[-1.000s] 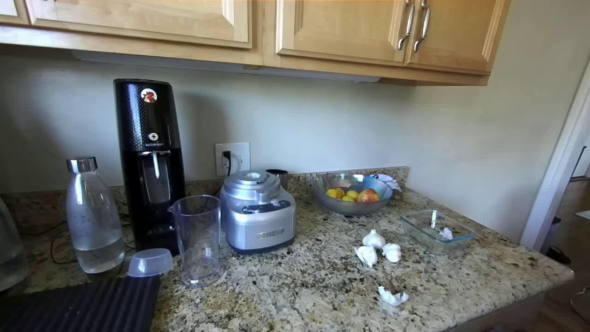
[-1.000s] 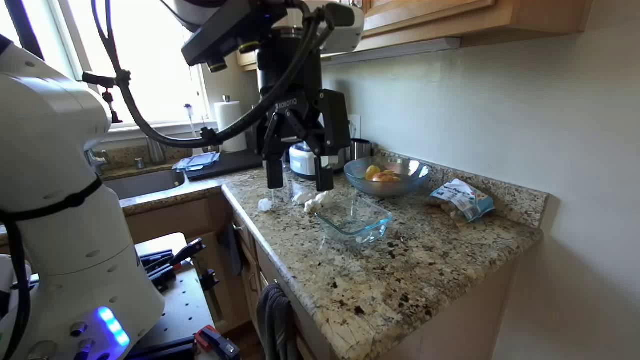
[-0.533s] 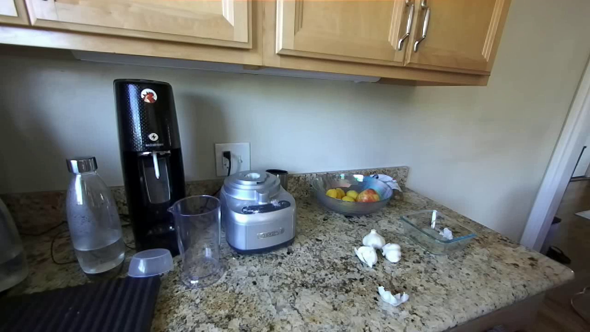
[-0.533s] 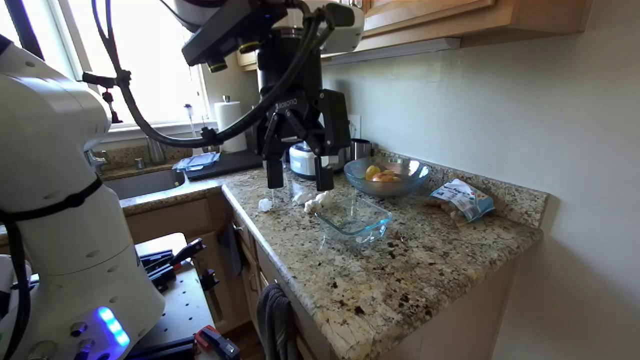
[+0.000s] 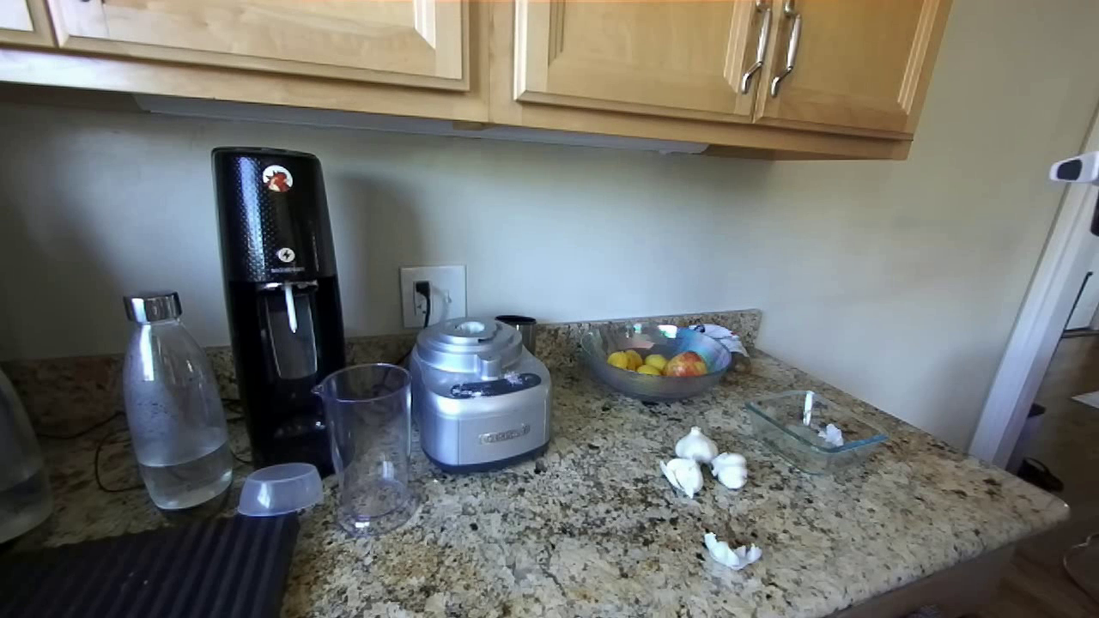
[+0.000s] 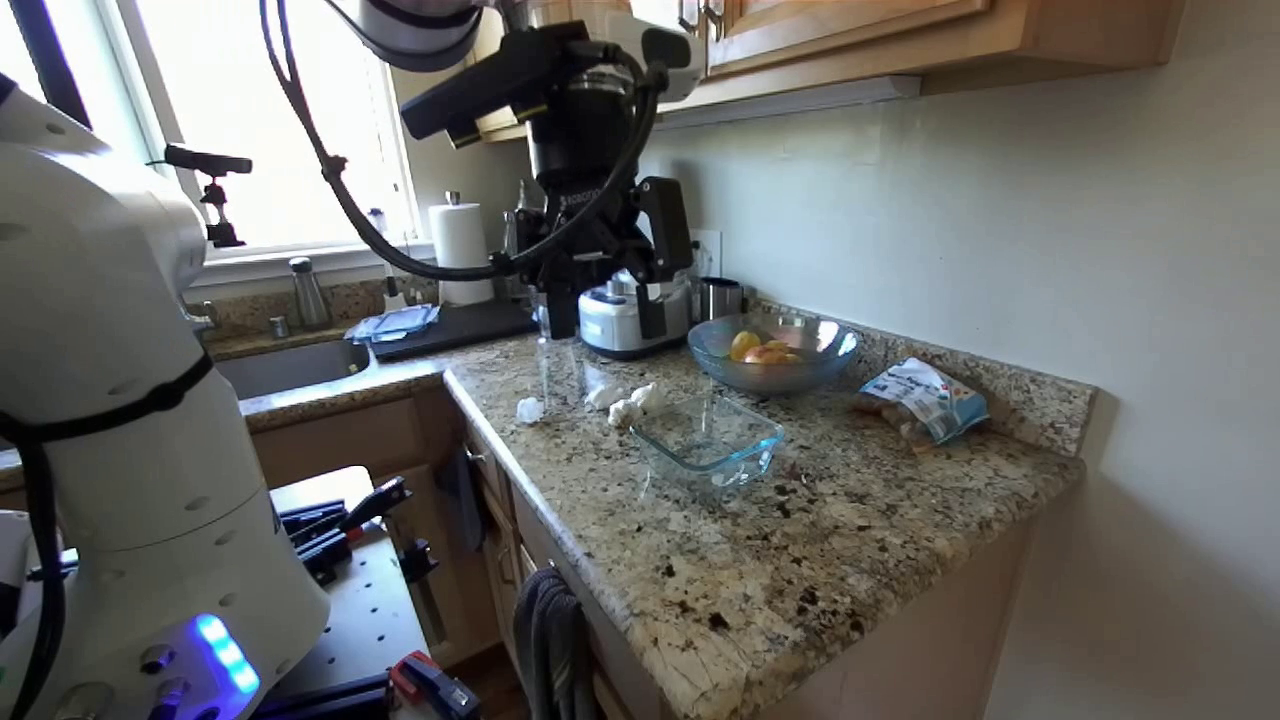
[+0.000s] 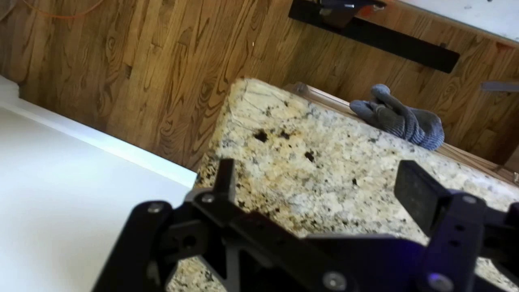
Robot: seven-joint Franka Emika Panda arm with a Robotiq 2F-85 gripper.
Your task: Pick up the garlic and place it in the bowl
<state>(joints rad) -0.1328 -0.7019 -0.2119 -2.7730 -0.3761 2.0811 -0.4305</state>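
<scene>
A speckled stone tabletop runs along a pale wall, with a white robot arm standing at its outer side. The arm holds its black gripper well above the surface. The jaws are spread apart with nothing between them; in the wrist view a corner of the tabletop lies beyond them. That height and spread probably leave room to pass over glass rims before coming down for a grasp.

A black drinks machine and, near it, a silver food processor stand back toward the wall, likely to reach the white outlet. A large glass fruit bowl also sits back by the wall, perhaps to keep it out of the way.

Smaller is the task's target, a shallow, squarish clear glass bowl, farther out from the wall. The garlic lies outside it on the tabletop: three white heads close together, touching or nearly so, near the bowl, which looks set there for a short carry. Smallest are a torn white piece, lying apart from the heads, and a white fleck within the clear bowl's outline in an exterior view; whether that is garlic, skin or glare cannot be told. The pick-up appears not yet begun.
</scene>
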